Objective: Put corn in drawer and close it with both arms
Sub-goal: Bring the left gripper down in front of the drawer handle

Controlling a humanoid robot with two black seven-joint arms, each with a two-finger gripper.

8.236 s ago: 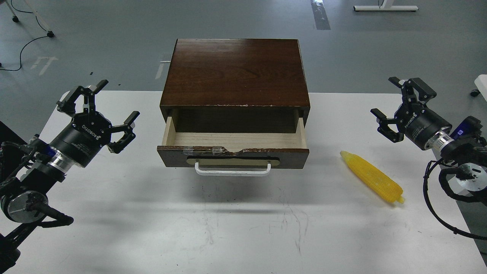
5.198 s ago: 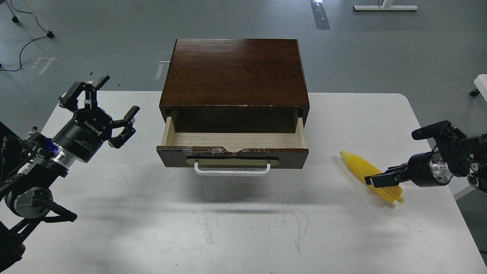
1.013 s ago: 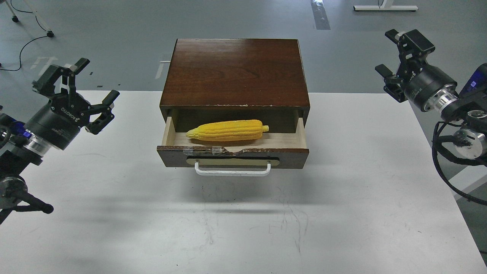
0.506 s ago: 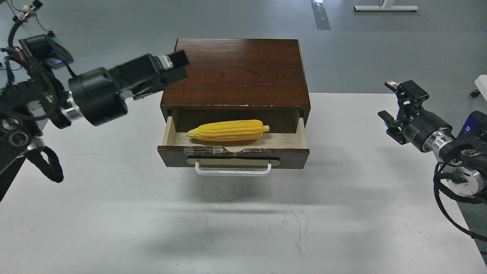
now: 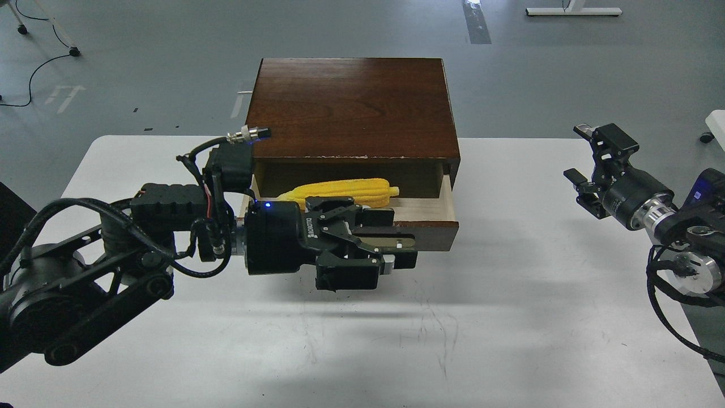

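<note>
One arm needed: left end effector [image 5: 374,249], fingers partly closed, at drawer [image 5: 433,226] front; push squarely. Corn [image 5: 345,190] inside. Right end effector [image 5: 595,167] open, idle.

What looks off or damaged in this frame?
The wooden box has a chipped, pale front top edge. The corn lies in the drawer, which is open. The left gripper covers most of the drawer front. The right gripper hangs apart. Nothing is spilled.
</note>
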